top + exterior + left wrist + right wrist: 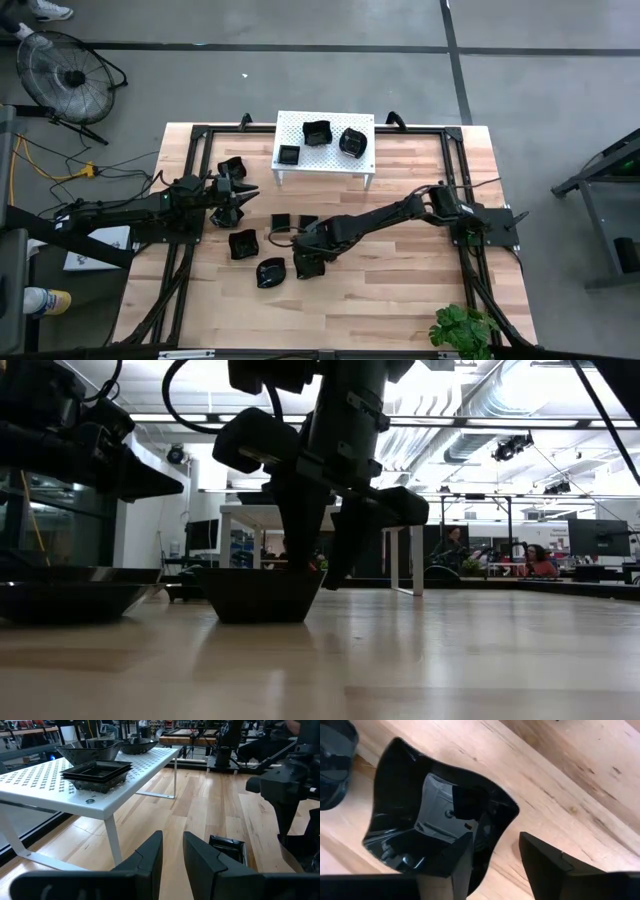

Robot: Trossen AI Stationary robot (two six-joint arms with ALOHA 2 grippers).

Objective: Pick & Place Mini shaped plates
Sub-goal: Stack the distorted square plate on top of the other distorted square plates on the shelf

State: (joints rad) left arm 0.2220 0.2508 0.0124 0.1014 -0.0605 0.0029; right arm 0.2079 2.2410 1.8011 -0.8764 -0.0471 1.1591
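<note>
The right tool [308, 262] is reaching down near the middle of the desk [400, 300], over a wavy dish [435, 832]. In the right wrist view its fingers [547, 865] are standing spread, one inside the dish's rim and the other outside it over bare wood, so the rim is sitting between them and is not yet pinched. The low view is showing the same dish [262, 595] resting flat on the desk with the dark fingers coming down onto it.

The left tool [243, 195] is hovering at the left side of the desk, pointing toward the white stand [325, 165]. Its fingers [150, 857] are standing slightly apart with nothing between them.

More black plates are lying on the desk: a round dish [270, 272] just left of the right tool, another dish [242, 243] farther left, and two flat squares [281, 221] between the tools. One square plate [227, 846] is showing just beyond the left tool's fingers. A further dish [232, 168] is lying beside the left arm.

The stand is sitting at the far edge of the desk, carrying plates: a stack of flat squares [289, 154], a deeper dish [317, 132] and a rounder one [352, 142].
</note>
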